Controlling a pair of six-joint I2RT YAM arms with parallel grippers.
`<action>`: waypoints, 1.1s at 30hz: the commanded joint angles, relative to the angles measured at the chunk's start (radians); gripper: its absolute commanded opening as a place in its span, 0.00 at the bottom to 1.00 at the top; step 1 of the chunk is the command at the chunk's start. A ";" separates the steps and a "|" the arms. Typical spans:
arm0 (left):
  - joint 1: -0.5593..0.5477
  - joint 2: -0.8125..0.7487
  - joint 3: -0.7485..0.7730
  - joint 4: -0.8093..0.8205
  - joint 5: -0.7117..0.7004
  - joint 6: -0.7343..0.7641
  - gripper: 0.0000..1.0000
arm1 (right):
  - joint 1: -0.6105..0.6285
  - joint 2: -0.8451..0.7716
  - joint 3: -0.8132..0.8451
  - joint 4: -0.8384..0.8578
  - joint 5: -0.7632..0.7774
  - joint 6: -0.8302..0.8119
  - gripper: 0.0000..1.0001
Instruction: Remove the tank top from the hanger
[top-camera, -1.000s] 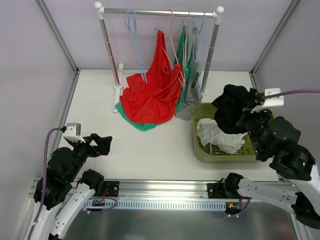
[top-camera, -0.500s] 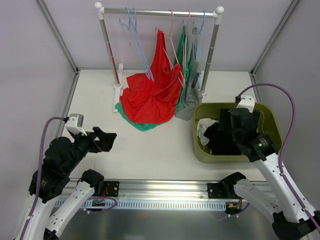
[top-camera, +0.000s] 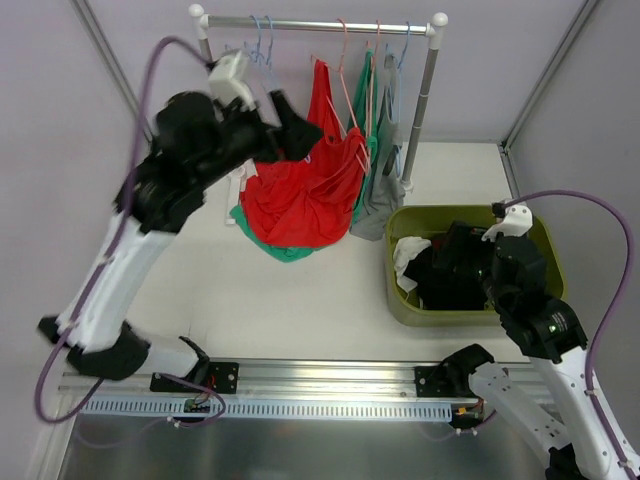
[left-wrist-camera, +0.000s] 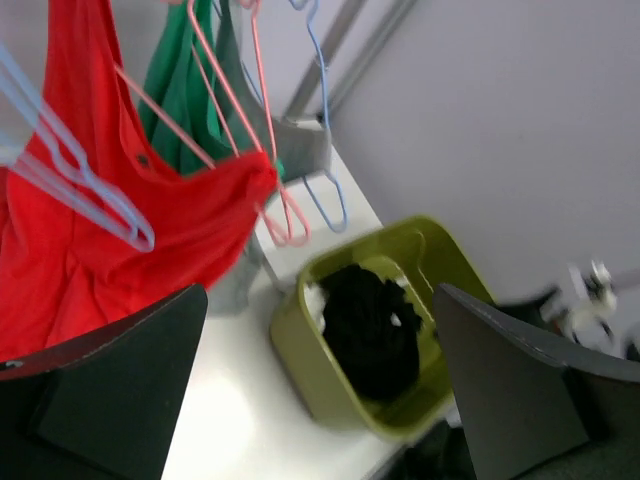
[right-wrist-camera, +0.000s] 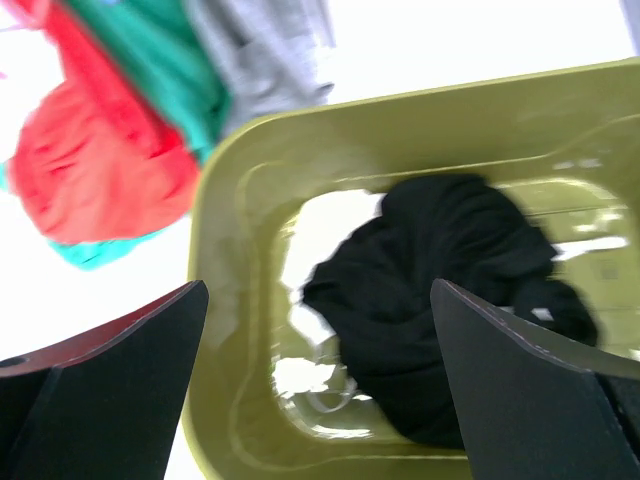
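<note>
Holding the left gripper (top-camera: 305, 133) high beside the red tank top (top-camera: 305, 195), fingers spread and gripping nothing; hanging there from the pink hanger (left-wrist-camera: 180, 118) on the rack rail (top-camera: 320, 24), hem slumping onto the tabletop (top-camera: 300, 290); probably best pinching one strap close to the hanger's shoulder and sliding it off the arm's end, not tugging downward and risking dragging the hanger along; hovering the right gripper (right-wrist-camera: 318, 290) over the green bin (top-camera: 400, 300) and its black garment (right-wrist-camera: 450, 270), fingers likewise spread.
</note>
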 joint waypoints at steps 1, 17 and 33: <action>-0.050 0.296 0.210 0.019 -0.202 0.065 0.99 | -0.003 -0.044 -0.028 0.045 -0.168 0.057 1.00; -0.013 0.860 0.638 0.168 -0.353 -0.007 0.60 | -0.004 -0.248 -0.178 0.079 -0.500 0.022 1.00; -0.016 0.664 0.541 0.211 -0.345 0.039 0.00 | -0.003 -0.234 -0.221 0.127 -0.524 0.035 1.00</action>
